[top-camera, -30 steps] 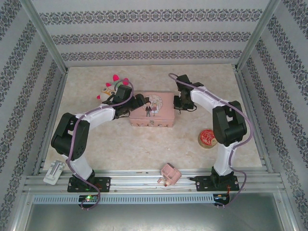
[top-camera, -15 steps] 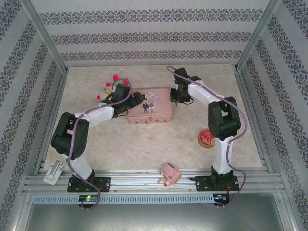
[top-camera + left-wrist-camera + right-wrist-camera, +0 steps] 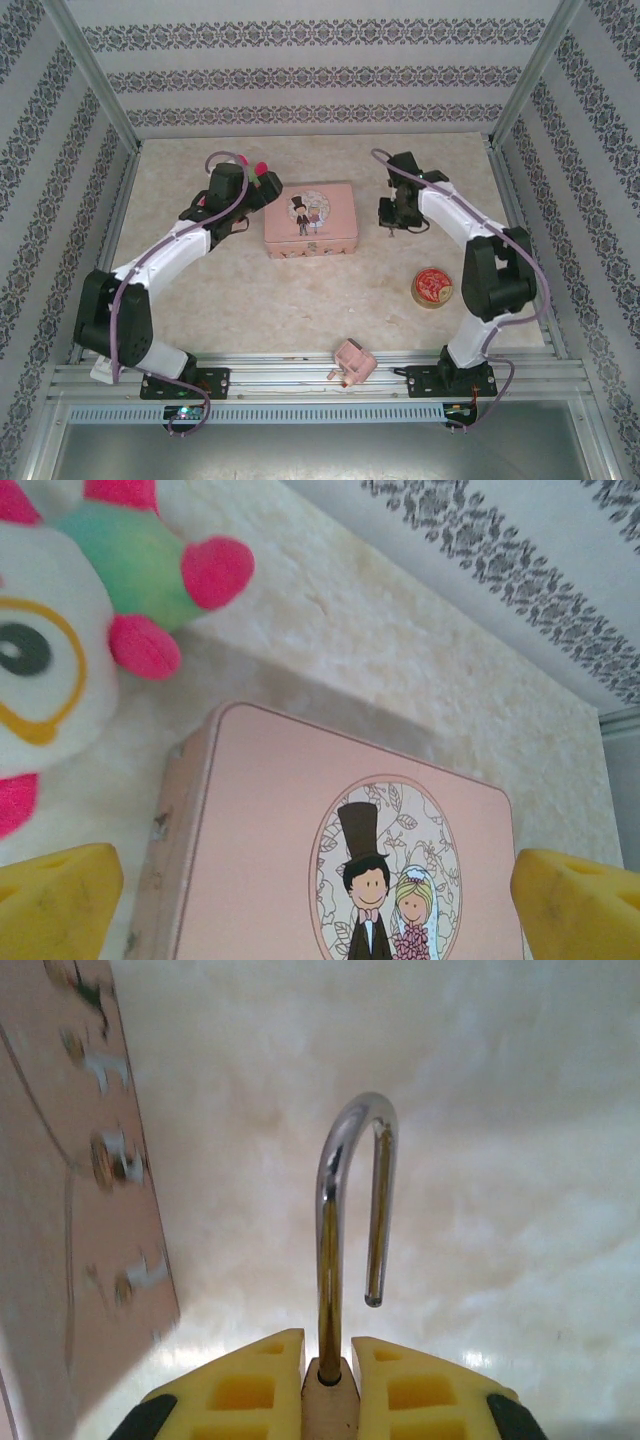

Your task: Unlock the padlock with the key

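Tin (image 3: 310,222) lies closed; right end effector (image 3: 328,1348) grips padlock (image 3: 327,1250).

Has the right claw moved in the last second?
Yes. In the top view the right claw has swung right, away from the pink tin's edge, toward the round red tin.

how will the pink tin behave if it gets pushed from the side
The pink tin lies flat and low on the table, so it will probably slide rather than tip. Its walls look stiff and its lid smooth, so likely rigid, perhaps slippery to pinch.
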{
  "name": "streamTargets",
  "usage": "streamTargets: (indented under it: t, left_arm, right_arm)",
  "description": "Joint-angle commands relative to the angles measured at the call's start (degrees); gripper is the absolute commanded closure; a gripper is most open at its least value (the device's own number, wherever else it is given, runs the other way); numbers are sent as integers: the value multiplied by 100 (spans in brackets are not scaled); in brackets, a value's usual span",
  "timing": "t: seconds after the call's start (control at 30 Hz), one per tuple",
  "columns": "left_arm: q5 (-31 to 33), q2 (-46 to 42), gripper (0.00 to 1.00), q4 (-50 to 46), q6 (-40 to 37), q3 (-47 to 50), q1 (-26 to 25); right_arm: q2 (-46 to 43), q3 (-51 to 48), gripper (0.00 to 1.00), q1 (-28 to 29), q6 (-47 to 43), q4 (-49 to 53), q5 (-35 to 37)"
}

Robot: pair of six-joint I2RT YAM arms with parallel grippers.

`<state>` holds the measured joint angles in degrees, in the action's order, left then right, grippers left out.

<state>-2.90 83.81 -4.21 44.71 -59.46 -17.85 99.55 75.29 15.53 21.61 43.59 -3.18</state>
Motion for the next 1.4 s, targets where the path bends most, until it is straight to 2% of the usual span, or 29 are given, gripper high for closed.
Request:
streamTargets:
  t: [0.0, 0.1, 0.2, 0.63, 0.73, 0.87, 1.07, 1.27, 1.37]
  left_arm:
    - [221, -339, 1, -423, -336, 295, 151]
    - [271, -667, 1, -351, -331, 627, 239]
    - [394, -888, 1, -291, -342, 883, 332]
    - [386, -1192, 1, -423, -325, 1175, 549]
    - [377, -1217, 1, -432, -322, 1222, 567]
    - [373, -1246, 1, -467, -321, 1250, 607]
    - [417, -1392, 1, -567, -388, 1261, 709]
    - [505, -1564, 1, -649, -479, 1251, 833]
    - [506, -1621, 1, -686, -507, 1250, 896]
  right_arm:
    - [-243, -528, 100, 51, -157, 130, -618]
    - [-331, -922, 100, 111, -158, -43, -1059]
    - [-200, -1082, 100, 159, -200, -92, -1167]
    - [804, -650, 95, 78, -476, -259, -1415]
    - [920, -596, 89, 6, -508, -299, -1485]
    - [875, -636, 76, -110, -546, -298, -1480]
    - [506, -594, 63, -148, -552, 29, -887]
    - [-23, -537, 61, -181, -537, 447, -60]
    - [-200, -523, 61, -190, -548, 571, 120]
